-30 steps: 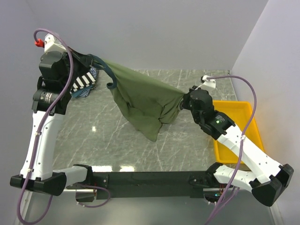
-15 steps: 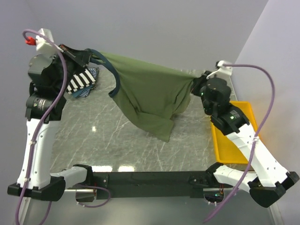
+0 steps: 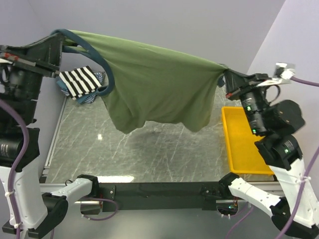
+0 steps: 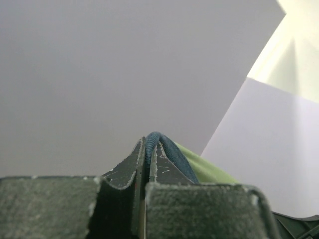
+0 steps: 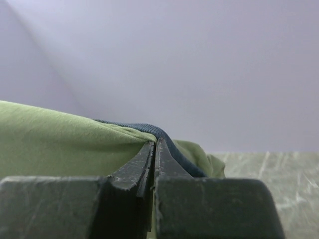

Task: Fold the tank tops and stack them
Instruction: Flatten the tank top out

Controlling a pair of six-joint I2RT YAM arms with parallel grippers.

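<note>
Your left tool point(image 3: 59, 41) is pinched shut on the navy trim point(image 4: 173, 155) of the olive green tank top point(image 3: 159, 84). In the left wrist view the blue band loops up out of the closed jaws, with a sliver of green cloth behind it. Your right tool point(image 3: 226, 75) is clamped just as tightly on the opposite edge of the same shirt. The right wrist view shows green fabric and a strip of navy binding squeezed between its jaws.

The shirt is stretched wide between the two tools, raised high over the desk point(image 3: 149, 154). Its top edge is pulled nearly straight, a navy-edged opening curls down near the left tool, and the lower part sags in loose folds. A soft shadow point(image 3: 149, 135) lies on the marble-patterned surface beneath it.

At the far left corner of the desk, the striped tank top point(image 3: 79, 82) lies on top of a blue patterned cloth point(image 3: 98, 77). The yellow tray point(image 3: 239, 149) sits along the right edge of the desk, under your right arm.
</note>
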